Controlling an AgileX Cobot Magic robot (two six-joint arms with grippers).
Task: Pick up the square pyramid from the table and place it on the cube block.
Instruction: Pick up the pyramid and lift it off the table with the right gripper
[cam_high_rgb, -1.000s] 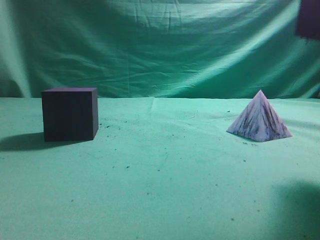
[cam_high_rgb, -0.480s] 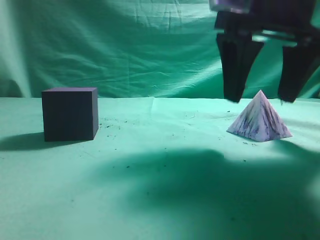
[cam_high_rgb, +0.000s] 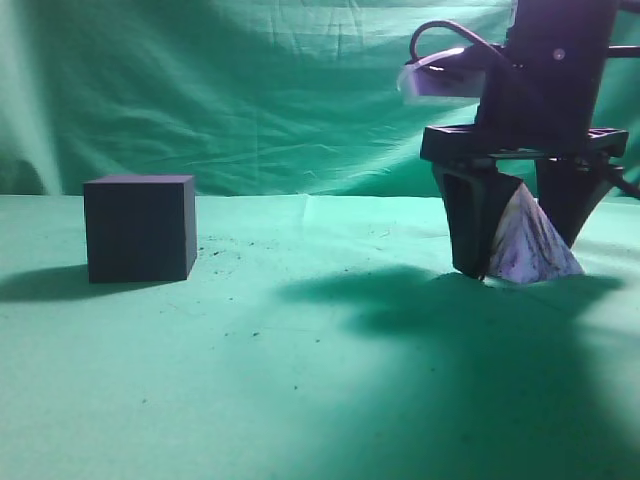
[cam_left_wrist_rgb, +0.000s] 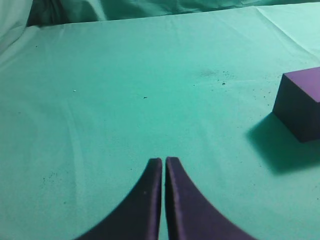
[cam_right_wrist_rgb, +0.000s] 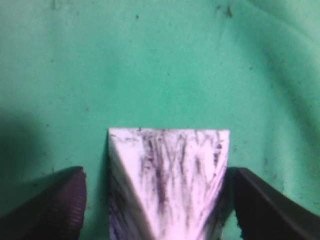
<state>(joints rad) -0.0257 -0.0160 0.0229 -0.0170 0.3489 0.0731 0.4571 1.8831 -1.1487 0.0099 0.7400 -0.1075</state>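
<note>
The white square pyramid (cam_high_rgb: 528, 248) with dark marbled streaks stands on the green table (cam_high_rgb: 300, 360) at the right. My right gripper (cam_high_rgb: 520, 262) is open and has come down around it, one finger on each side, with gaps showing. In the right wrist view the pyramid (cam_right_wrist_rgb: 167, 185) fills the space between the two fingers of the right gripper (cam_right_wrist_rgb: 160, 200). The dark purple-black cube block (cam_high_rgb: 139, 227) stands at the left, far from the pyramid. It shows at the right edge of the left wrist view (cam_left_wrist_rgb: 302, 102). My left gripper (cam_left_wrist_rgb: 163, 162) is shut and empty above bare cloth.
A green cloth backdrop (cam_high_rgb: 280, 90) hangs behind the table. The right arm casts a wide shadow (cam_high_rgb: 400, 300) over the middle and front right of the cloth. Small dark specks lie scattered on the cloth.
My right gripper has come down from above the pyramid's tip until its open fingers straddle the pyramid near the table. The pyramid and the cube have not moved.
</note>
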